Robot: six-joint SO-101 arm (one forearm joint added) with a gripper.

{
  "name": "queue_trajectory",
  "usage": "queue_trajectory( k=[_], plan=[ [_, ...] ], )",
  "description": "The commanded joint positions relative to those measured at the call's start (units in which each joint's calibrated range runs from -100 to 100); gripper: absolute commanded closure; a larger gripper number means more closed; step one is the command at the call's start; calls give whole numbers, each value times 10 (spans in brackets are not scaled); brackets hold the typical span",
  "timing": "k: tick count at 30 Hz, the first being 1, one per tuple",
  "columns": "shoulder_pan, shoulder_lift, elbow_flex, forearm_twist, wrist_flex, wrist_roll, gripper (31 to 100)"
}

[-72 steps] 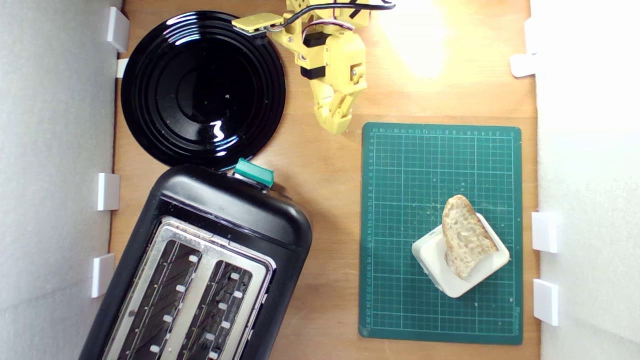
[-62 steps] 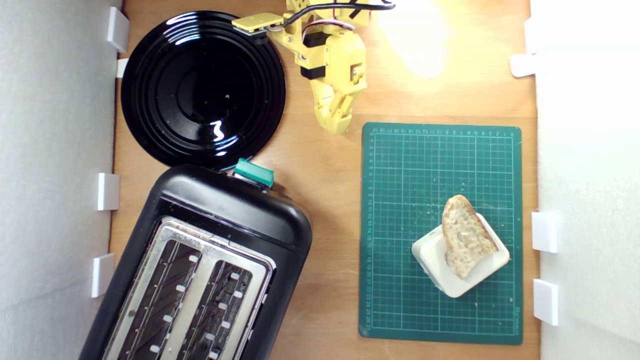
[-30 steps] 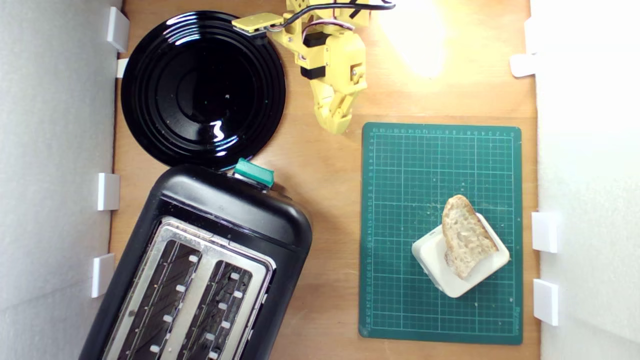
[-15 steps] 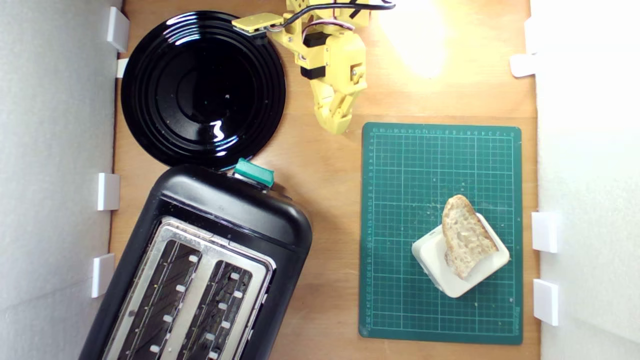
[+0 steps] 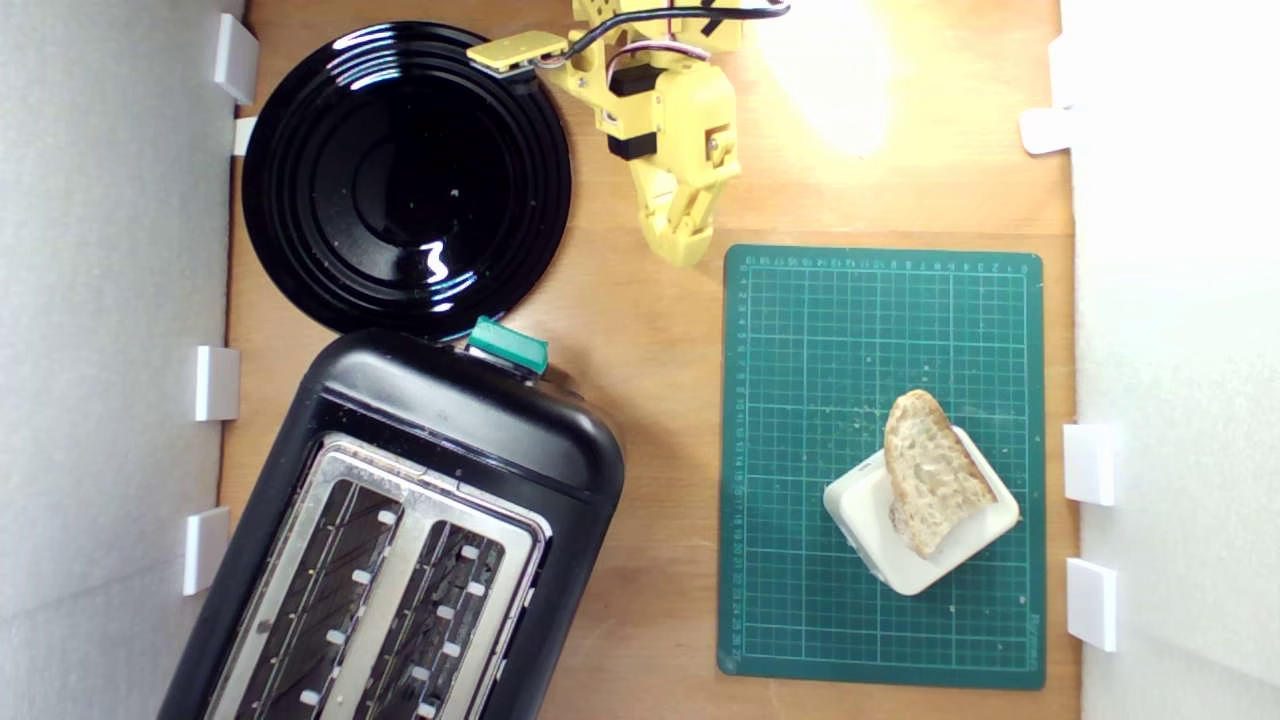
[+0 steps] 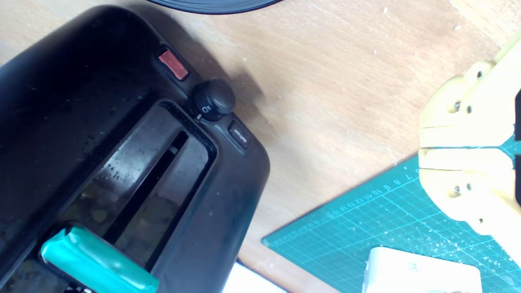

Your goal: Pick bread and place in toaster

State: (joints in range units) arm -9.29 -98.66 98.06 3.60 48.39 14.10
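Note:
The bread [image 5: 935, 485], a pale porous slice with a brown crust, lies tilted across a cream-white block [image 5: 890, 545] on the green cutting mat [image 5: 800, 450] at the exterior view's lower right. The black toaster [image 5: 450, 420] with its metal top plate and teal lever [image 5: 508, 345] fills the lower left, both slots empty. My yellow gripper [image 5: 685, 250] hangs shut and empty near the mat's top left corner, far from the bread. In the wrist view the toaster [image 6: 228, 203], its lever [image 6: 97, 260] and the shut gripper [image 6: 421, 148] show; the bread does not.
A round glossy black plate [image 5: 405, 180] lies at the exterior view's upper left, touching the toaster's lever end. White foam walls with small white brackets [image 5: 1088, 463] border both sides of the wooden table [image 5: 660, 400]. A bright light patch sits at top centre.
The gripper has shifted slightly toward the exterior view's right. The bread, block and toaster have not moved.

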Motion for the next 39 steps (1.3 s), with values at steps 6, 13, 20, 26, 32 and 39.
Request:
queue_trajectory(
  k=[6,13,20,26,32,39],
  plan=[
    [-5,57,-18,-22,-11,-7,956],
    [-13,132,-23,-21,-148,-10,955],
    [-34,233,-23,-36,-327,-17,953],
    [-75,333,-18,-30,-456,-49,953],
    [-76,447,-16,-23,-609,-83,953],
    [-84,577,-15,122,-736,-151,952]
  ],
)
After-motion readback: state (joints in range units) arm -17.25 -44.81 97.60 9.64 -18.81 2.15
